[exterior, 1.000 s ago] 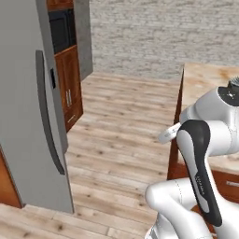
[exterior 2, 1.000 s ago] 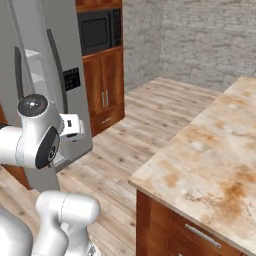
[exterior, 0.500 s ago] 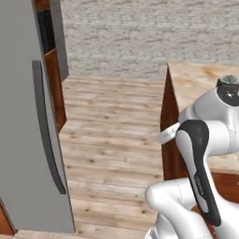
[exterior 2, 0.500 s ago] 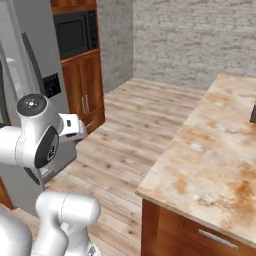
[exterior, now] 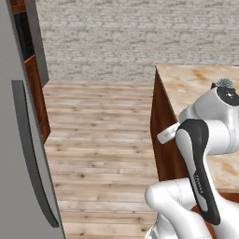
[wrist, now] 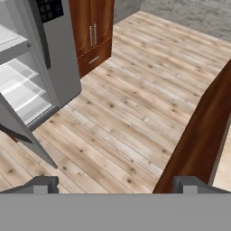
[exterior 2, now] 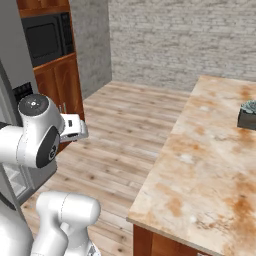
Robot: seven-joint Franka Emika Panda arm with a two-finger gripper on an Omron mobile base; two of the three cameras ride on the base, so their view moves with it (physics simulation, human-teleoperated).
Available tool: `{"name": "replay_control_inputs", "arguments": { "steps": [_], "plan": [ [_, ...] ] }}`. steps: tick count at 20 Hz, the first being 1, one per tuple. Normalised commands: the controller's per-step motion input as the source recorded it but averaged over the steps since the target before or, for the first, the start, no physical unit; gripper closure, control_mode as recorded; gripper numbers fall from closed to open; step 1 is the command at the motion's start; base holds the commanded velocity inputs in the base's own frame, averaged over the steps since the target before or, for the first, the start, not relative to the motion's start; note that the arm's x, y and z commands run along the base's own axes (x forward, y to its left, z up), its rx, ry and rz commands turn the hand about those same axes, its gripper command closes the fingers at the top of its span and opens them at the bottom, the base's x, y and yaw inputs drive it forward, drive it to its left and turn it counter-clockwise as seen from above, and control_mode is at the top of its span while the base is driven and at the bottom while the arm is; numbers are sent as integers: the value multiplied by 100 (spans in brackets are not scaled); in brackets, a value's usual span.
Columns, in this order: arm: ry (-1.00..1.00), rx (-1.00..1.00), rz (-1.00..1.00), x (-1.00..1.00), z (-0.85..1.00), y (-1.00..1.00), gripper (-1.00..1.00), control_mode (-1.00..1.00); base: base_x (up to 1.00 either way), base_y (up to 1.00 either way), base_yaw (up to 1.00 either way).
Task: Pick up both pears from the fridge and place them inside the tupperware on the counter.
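Fridge [wrist: 49, 58] lies up and to the left of the jaws in the hand view, door swung open, white translucent shelves [wrist: 18, 85] visible inside; no fruit can be made out on the shelf parts that show. Grey door with its long curved dark handle [exterior: 32, 154] fills the left edge of the left base view. Jaws [wrist: 115, 185] stand wide, nothing between them; the two dark fingertips [wrist: 43, 184] sit far apart at the bottom of the hand view, hanging over bare plank floor [wrist: 122, 103]. Counter [exterior 2: 210, 160], beige stone with rusty marbling, runs to the right of the jaws; its brown wooden end panel [wrist: 203, 135] shows just right of the right fingertip. A dark grey object [exterior 2: 247, 115] sits on the counter's far part, at the right edge of the right base view; too cut off to identify. Brown cabinet doors [wrist: 92, 31] with silver handles stand beyond the fridge, ahead of the jaws, with a black microwave [exterior 2: 45, 42] above them. Grey brick wall [exterior: 135, 42] at the back.
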Motion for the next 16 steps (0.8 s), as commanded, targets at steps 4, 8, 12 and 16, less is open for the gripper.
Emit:
{"name": "replay_control_inputs", "arguments": {
  "steps": [4, 8, 12, 16],
  "plan": [
    [0, 0, 0, 0, 0, 0, -100, 100, 100, 22, -1],
    [0, 0, 0, 0, 0, 0, -100, 100, 100, 19, 6],
    [0, 0, 0, 0, 0, 0, -100, 100, 95, 51, 9],
    [0, 0, 0, 0, 0, 0, -100, 100, 42, 99, 6]
  ]
}}
